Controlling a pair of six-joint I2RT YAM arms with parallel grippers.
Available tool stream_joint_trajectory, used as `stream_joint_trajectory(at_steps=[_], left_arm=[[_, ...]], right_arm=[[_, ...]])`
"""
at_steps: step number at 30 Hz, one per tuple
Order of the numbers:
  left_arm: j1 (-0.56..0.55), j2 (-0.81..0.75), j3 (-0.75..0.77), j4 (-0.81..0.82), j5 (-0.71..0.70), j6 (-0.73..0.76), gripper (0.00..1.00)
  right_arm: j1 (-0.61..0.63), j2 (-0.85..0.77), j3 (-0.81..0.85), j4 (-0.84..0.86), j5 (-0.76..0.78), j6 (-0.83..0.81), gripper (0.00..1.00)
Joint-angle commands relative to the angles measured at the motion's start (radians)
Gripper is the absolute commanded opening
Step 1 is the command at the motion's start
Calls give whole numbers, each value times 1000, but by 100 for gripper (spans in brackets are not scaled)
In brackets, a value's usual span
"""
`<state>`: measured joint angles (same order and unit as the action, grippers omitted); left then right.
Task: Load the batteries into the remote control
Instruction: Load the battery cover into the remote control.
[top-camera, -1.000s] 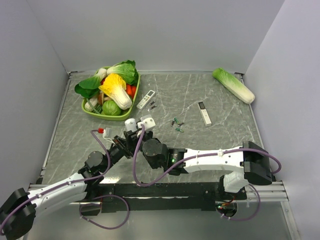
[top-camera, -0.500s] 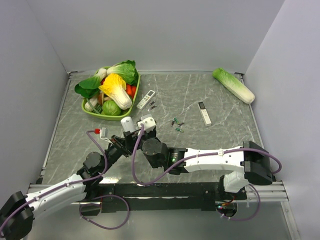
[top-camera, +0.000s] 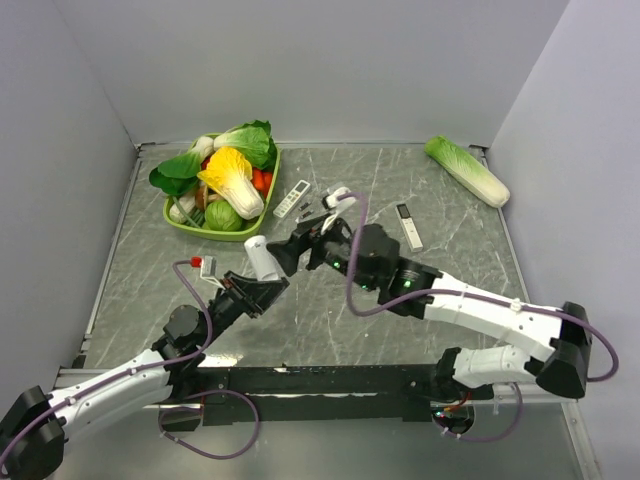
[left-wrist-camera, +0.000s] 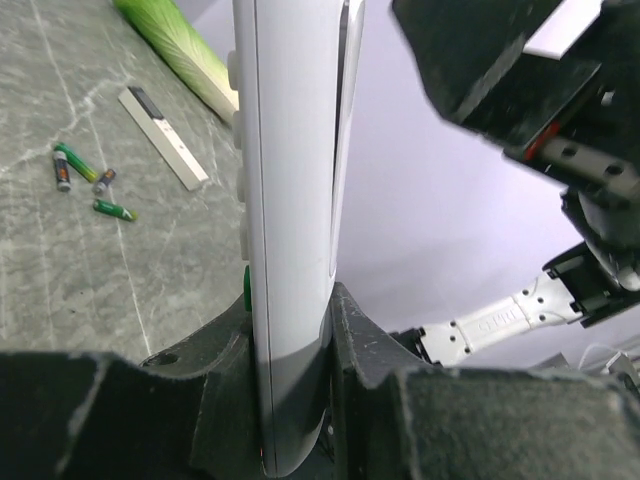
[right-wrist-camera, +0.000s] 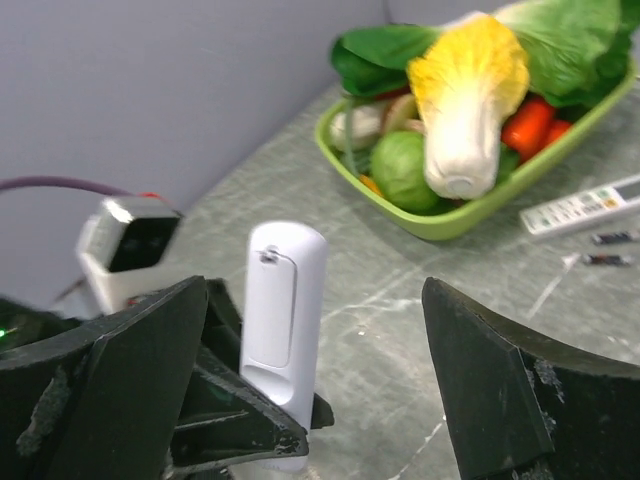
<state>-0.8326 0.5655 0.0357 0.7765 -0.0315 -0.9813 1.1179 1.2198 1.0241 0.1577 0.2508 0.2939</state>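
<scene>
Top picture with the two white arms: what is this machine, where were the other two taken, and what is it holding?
Those are two robot arms bolted to the near edge of a grey table. The top picture comes from a fixed camera above; the others come from a camera on each wrist. The left arm's fingers are shut on a white remote control, holding it upright. The right arm's fingers stand open, facing it. On the table lie small green batteries, a slim remote, a remote with grey buttons, a green tray of vegetables and a napa cabbage.
</scene>
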Motion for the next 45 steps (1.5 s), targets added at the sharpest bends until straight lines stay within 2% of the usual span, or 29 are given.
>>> stream_joint_trajectory(at_steps=[1, 7, 12, 24, 30, 32, 39, 42, 45], left_arm=[[0, 11, -43, 63, 96, 32, 2], [0, 65, -7, 138, 174, 59, 2], [0, 111, 12, 194, 237, 66, 2], [0, 111, 29, 210, 280, 85, 2], [0, 122, 32, 224, 300, 86, 2], [-2, 122, 35, 227, 308, 86, 2], [-2, 138, 40, 253, 334, 89, 2], [0, 142, 32, 282, 352, 84, 2], [-2, 140, 24, 320, 373, 84, 2]], right_arm=[[-72, -54, 7, -55, -330, 65, 96], [-150, -39, -4, -38, -510, 142, 97], [-173, -2, -12, -12, -577, 188, 96], [-237, 61, -67, 94, -697, 298, 77], [-253, 87, -88, 170, -762, 340, 63], [-257, 93, -98, 190, -771, 349, 54], [-271, 112, -142, 287, -829, 404, 15], [-280, 118, -163, 342, -860, 427, 6], [-288, 132, -180, 385, -901, 447, 4]])
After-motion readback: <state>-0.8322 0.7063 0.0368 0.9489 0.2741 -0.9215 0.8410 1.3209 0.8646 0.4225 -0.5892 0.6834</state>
